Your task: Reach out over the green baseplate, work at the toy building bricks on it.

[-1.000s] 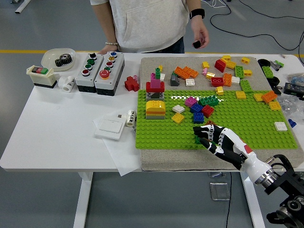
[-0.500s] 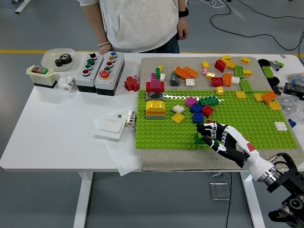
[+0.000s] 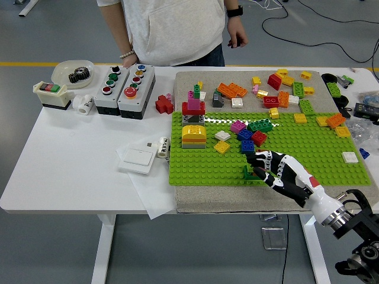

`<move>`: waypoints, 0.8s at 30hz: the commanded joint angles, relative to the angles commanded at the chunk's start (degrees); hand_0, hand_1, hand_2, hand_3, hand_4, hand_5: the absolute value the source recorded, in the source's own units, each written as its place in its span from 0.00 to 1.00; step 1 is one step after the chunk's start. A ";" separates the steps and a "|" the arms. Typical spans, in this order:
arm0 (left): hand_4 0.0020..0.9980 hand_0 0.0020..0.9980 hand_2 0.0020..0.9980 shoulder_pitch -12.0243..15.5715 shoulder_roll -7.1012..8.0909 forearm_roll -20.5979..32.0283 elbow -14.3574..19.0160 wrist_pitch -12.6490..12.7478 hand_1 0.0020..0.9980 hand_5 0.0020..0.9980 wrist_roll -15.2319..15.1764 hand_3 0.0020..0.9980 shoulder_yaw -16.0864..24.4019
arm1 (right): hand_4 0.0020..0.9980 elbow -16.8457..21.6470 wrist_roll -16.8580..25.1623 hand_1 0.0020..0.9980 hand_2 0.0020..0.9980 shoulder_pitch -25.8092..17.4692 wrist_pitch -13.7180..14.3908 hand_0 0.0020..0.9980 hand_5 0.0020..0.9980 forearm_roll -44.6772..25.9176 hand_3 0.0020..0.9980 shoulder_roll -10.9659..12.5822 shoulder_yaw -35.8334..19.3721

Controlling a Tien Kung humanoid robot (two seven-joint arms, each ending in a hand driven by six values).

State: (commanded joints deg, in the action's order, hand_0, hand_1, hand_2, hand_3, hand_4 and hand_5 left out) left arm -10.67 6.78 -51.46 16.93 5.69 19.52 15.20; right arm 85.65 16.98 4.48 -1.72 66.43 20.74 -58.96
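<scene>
The green baseplate [image 3: 308,155] lies on a grey mat on the right half of the table. My right hand [image 3: 259,167] reaches in from the lower right, well above the plate's front edge. Its fingers [image 3: 265,160] are open above a small dark green brick [image 3: 247,173] that stands on the studs. Just behind the hand sits a cluster of blue, red, magenta and green bricks [image 3: 251,134]. A yellow-and-orange stack [image 3: 193,136] and a red-and-pink tower [image 3: 193,106] stand at the plate's left end. My left arm is out of sight.
Loose bricks [image 3: 278,86] are scattered over the mat behind the plate. Two button boxes [image 3: 124,84], a bowl with a gear [image 3: 73,73] and a white switch plate [image 3: 137,158] lie to the left. A person stands at the far side, hands [image 3: 237,39] off the bricks.
My right hand has drawn back a little to the right, uncovering the dark green brick below its fingertips. The person's hand still rests at the table's far edge.
</scene>
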 joint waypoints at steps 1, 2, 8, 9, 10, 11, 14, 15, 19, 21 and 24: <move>0.60 0.48 0.64 0.00 0.00 0.02 0.00 0.00 0.59 0.68 -0.01 0.58 -0.02 | 0.85 0.02 -0.01 0.75 0.77 -0.04 -0.01 0.81 0.63 0.06 0.64 0.01 -0.11; 0.60 0.48 0.64 0.00 0.00 0.04 0.00 0.01 0.59 0.68 -0.02 0.58 -0.03 | 0.85 0.02 -0.02 0.75 0.77 -0.06 -0.01 0.81 0.63 0.09 0.64 0.02 -0.17; 0.60 0.48 0.64 -0.05 0.02 0.17 0.02 0.05 0.59 0.68 -0.04 0.58 -0.12 | 0.85 0.02 -0.02 0.75 0.77 -0.13 0.01 0.81 0.63 0.19 0.64 0.07 -0.68; 0.60 0.48 0.64 -0.07 0.02 0.11 0.02 0.02 0.59 0.68 -0.03 0.58 -0.09 | 0.85 0.06 -0.03 0.75 0.77 -0.18 -0.03 0.81 0.63 0.21 0.64 0.07 -0.69; 0.60 0.48 0.64 -0.07 0.02 0.09 0.02 0.02 0.59 0.68 -0.02 0.58 -0.09 | 0.85 0.08 -0.03 0.75 0.77 -0.20 -0.05 0.81 0.63 0.21 0.64 0.07 -0.70; 0.60 0.48 0.64 -0.07 0.02 0.11 0.02 0.02 0.59 0.68 -0.02 0.58 -0.08 | 0.85 0.25 -0.08 0.75 0.77 -0.33 -0.12 0.81 0.63 0.28 0.64 0.09 -0.69; 0.60 0.48 0.64 -0.07 0.02 0.11 0.02 0.03 0.59 0.68 0.00 0.58 -0.03 | 0.85 0.91 -0.23 0.75 0.77 -0.83 -0.36 0.81 0.63 0.61 0.64 0.10 -0.73; 0.60 0.48 0.64 -0.06 0.02 0.13 0.02 0.05 0.59 0.68 0.00 0.58 -0.04 | 0.85 1.20 -0.27 0.75 0.77 -1.04 -0.45 0.81 0.64 0.77 0.64 0.10 -0.78; 0.60 0.48 0.64 -0.06 0.02 0.12 0.02 0.06 0.59 0.68 0.00 0.58 -0.04 | 0.85 1.81 -0.38 0.75 0.77 -1.51 -0.60 0.81 0.64 0.98 0.64 0.08 -0.97; 0.60 0.49 0.64 -0.06 0.01 0.07 0.01 0.06 0.59 0.68 0.01 0.58 0.01 | 0.85 3.11 -0.32 0.74 0.76 -2.24 -0.52 0.77 0.64 1.39 0.63 0.15 -1.32; 0.60 0.49 0.64 -0.05 0.00 -0.02 0.01 0.05 0.59 0.68 0.04 0.58 0.07 | 0.85 4.88 0.58 0.74 0.76 -2.45 0.65 0.77 0.64 1.14 0.63 0.45 -1.23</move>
State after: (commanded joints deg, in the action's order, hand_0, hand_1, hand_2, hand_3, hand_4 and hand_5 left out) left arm -10.72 6.77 -51.48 16.94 5.74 19.56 15.28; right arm 90.54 17.56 2.03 -1.07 67.58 21.19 -60.20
